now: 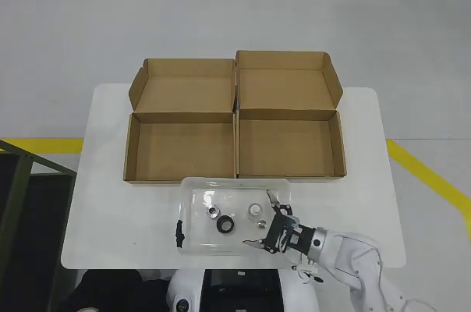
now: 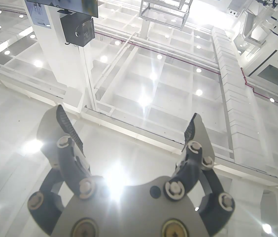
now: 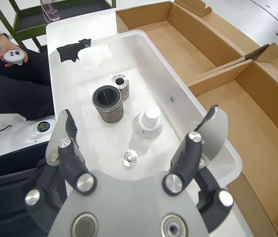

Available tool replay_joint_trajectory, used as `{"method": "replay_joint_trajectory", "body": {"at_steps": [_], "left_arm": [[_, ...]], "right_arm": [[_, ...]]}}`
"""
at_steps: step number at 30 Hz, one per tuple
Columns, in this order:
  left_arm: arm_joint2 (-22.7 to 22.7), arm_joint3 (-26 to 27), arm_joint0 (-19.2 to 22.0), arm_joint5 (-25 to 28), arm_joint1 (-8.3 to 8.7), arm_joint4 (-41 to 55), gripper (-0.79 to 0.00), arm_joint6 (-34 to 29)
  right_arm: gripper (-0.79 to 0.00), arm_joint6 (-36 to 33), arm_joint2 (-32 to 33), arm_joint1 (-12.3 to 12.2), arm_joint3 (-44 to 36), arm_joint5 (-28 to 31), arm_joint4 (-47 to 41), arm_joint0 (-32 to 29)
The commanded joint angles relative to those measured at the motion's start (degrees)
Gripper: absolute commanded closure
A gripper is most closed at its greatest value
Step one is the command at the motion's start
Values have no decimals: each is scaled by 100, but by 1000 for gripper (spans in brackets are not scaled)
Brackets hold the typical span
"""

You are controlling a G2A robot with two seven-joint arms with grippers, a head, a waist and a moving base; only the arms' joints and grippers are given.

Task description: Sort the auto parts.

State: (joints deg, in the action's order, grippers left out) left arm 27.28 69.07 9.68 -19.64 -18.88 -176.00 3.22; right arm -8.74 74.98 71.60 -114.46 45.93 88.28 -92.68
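We find the sorting not yet begun: one cardboard box (image 1: 181, 148) and its neighbour (image 1: 286, 147) lie empty, while a dark sleeve (image 3: 107, 107), a small metal cylinder (image 3: 121, 86), a white-capped bottle (image 3: 147, 129) and a little disc (image 3: 130, 158) all sit in the white tub (image 3: 151, 70). Our right gripper (image 3: 140, 112) hangs over the tub's end, jaws wide apart, holding nothing. Our left gripper (image 2: 127, 111) points at the ceiling, likewise wide open and empty.

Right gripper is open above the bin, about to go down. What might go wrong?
The bearing and smaller sleeve stand close together; grasping one may topple the other. The upright bottle beside the small disc looks easy to tip. One of the fingers hangs near the bin wall and might catch it.
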Motion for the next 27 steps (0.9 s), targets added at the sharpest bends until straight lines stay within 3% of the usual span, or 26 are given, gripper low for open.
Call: {"method": "replay_joint_trajectory", "body": {"at_steps": [1, 11, 12, 14, 20, 21, 22, 24, 27], "left_arm": [[0, 0, 0, 0, 0, 0, -785, 0], [0, 0, 0, 0, 0, 0, -785, 0], [0, 0, 0, 0, 0, 0, -785, 0], [0, 0, 0, 0, 0, 0, -785, 0], [0, 0, 0, 0, 0, 0, -785, 0], [0, 0, 0, 0, 0, 0, -785, 0], [0, 0, 0, 0, 0, 0, -785, 0], [0, 0, 0, 0, 0, 0, -785, 0], [0, 0, 0, 0, 0, 0, -785, 0]], "right_arm": [[-785, -120, -36, -3, 73, -40, -77, 80], [-782, -616, -257, -21, 388, -259, -280, 398], [-683, -642, -279, -23, 414, -277, -282, 423], [-391, -689, -311, -30, 457, -309, -277, 472], [-292, -745, -343, -56, 538, -425, -239, 572], [-191, -739, -344, -60, 547, -442, -241, 582], [-154, -730, -344, -65, 553, -458, -239, 588], [0, -719, -341, -78, 537, -457, -242, 589], [0, -689, -326, -100, 443, -412, -276, 565]]}}
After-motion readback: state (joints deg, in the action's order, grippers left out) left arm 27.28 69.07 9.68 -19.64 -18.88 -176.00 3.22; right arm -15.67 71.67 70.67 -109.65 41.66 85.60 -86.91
